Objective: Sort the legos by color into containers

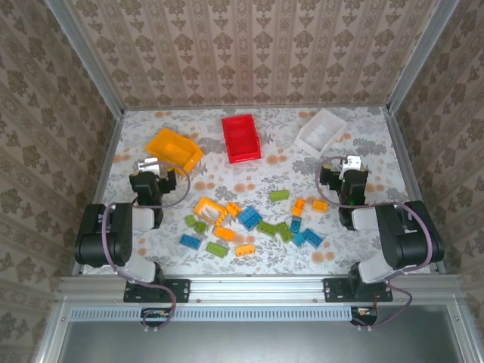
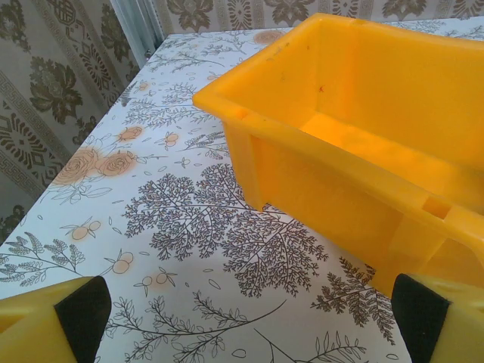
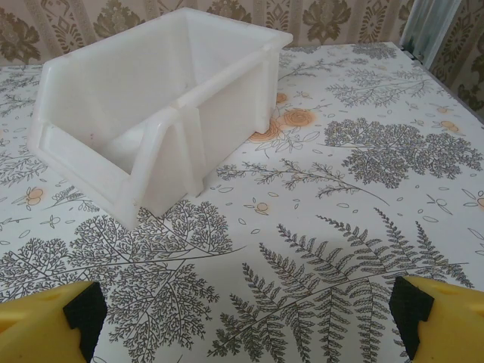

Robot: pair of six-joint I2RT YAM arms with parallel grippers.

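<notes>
Patterned wallpaper closes in a desk (image 1: 280,170) covered with a leaf-and-flower print. Sorting has not started, as far as can be seen. The legos (image 1: 249,223) all lie loose in a scatter at the lower middle of the top view, with green, blue and orange mixed together and some touching. None is in a bin.

Three bins stand in a row across the upper part of that frame, well apart from the scatter: the yellow-orange bin (image 1: 175,149) at left, the red bin (image 1: 240,138) in the middle, the white bin (image 1: 321,131) at right. What shows of their insides is bare, so every piece is left to move.

The left gripper (image 2: 249,325) has its fingers wide apart with nothing between them, near the yellow-orange bin's corner. The right gripper (image 3: 242,321) is likewise spread and empty, facing the white bin's open front.

The legos are small and studded, of mixed lengths, each far smaller than a bin.
</notes>
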